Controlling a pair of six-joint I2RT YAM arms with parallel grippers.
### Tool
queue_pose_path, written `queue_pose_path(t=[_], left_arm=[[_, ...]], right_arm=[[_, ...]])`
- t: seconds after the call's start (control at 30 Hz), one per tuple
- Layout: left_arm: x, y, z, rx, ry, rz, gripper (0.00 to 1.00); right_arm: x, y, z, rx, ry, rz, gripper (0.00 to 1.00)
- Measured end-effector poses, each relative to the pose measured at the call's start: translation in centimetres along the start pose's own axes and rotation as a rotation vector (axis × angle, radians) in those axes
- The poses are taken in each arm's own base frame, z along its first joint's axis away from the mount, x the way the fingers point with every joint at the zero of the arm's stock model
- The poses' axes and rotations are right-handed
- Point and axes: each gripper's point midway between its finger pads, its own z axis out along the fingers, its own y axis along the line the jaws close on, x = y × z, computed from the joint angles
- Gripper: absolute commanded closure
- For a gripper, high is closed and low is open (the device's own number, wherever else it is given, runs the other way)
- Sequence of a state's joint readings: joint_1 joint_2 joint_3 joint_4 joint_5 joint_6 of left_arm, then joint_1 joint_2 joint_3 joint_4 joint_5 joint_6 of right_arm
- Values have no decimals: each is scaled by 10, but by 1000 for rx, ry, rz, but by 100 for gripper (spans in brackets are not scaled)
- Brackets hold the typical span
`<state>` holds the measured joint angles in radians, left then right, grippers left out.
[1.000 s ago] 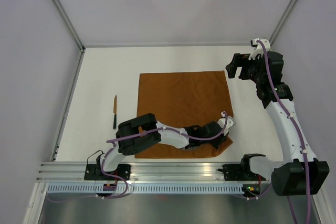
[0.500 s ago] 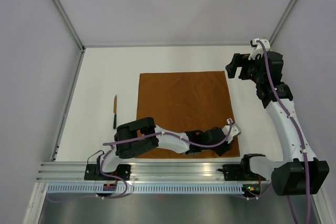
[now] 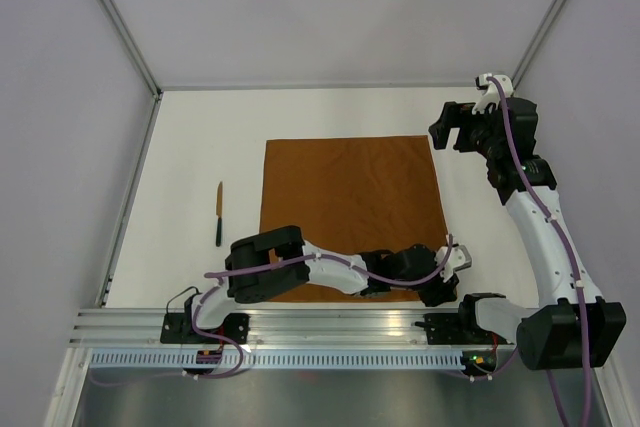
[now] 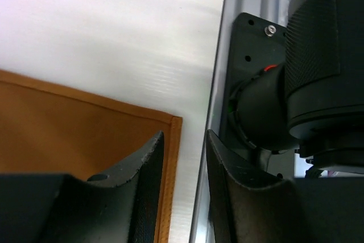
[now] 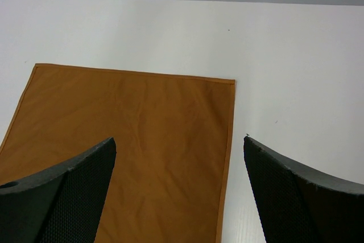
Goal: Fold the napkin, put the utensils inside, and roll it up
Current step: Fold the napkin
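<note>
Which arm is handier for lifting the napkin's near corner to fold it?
Left, probably: the left pincer sits right at the napkin's near right corner; the right pincer hovers near the far corner.

Left gripper [image 3: 442, 289] has slid right, pulling the napkin's [image 3: 350, 197] rumpled near right corner out flat. Its jaws have since parted and let the cloth go.

You're looking at napkin [image 3: 350, 209] lying flat on table [image 3: 200, 137] | utensil [image 3: 219, 214] lying left of it, apart | left gripper [image 4: 185, 138] sitting at napkin's near right corner
</note>
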<state>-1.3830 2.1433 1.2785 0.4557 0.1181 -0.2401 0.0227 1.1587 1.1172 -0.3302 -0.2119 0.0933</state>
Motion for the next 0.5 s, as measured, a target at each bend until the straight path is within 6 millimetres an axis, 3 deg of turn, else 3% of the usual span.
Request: queue_pose_path(t=[0.3, 0.5], left_arm=[[26, -12, 16, 58, 46, 49, 59], [24, -13, 20, 57, 41, 76, 66]], right_arm=[[1, 0, 1, 0, 4, 1, 2], [1, 0, 1, 0, 4, 1, 2]])
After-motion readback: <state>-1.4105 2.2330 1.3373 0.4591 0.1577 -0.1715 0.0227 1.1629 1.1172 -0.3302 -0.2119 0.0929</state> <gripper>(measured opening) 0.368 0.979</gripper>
